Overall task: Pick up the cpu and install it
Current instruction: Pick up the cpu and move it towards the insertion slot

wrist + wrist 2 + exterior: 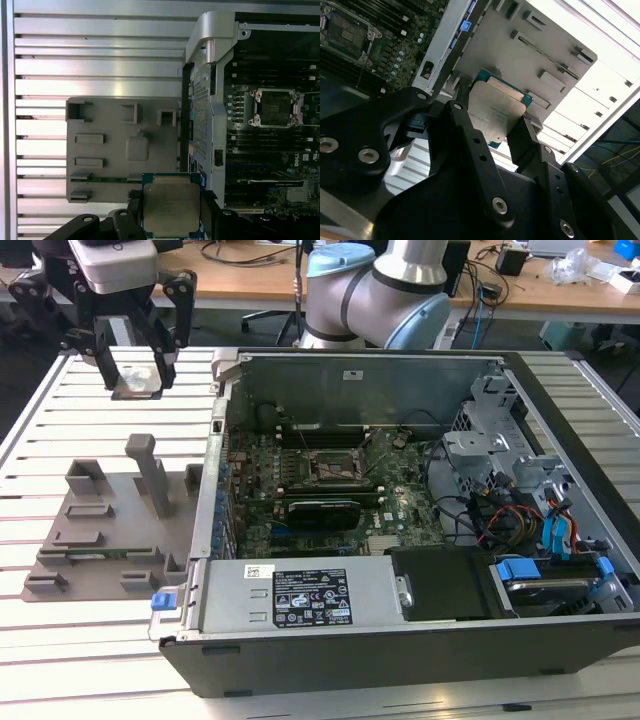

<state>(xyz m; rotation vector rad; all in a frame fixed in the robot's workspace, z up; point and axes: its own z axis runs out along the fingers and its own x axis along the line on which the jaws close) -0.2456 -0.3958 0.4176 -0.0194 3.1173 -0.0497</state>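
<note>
A slatted aluminium bench (70,640) of pale silver rails spreads across the foreground, its ribs catching bright overhead light that glares almost white in the second wrist view. Behind it runs a long wooden desk (545,295) strewn with black cables (240,252), a small black box (512,260) and, at the exterior view's right, crumpled clear plastic (585,265). Dark grey floor (245,315) shows between bench and desk. Past the bench's edge in the second wrist view, blue and yellow wires (612,150) cross a shadowed space.
</note>
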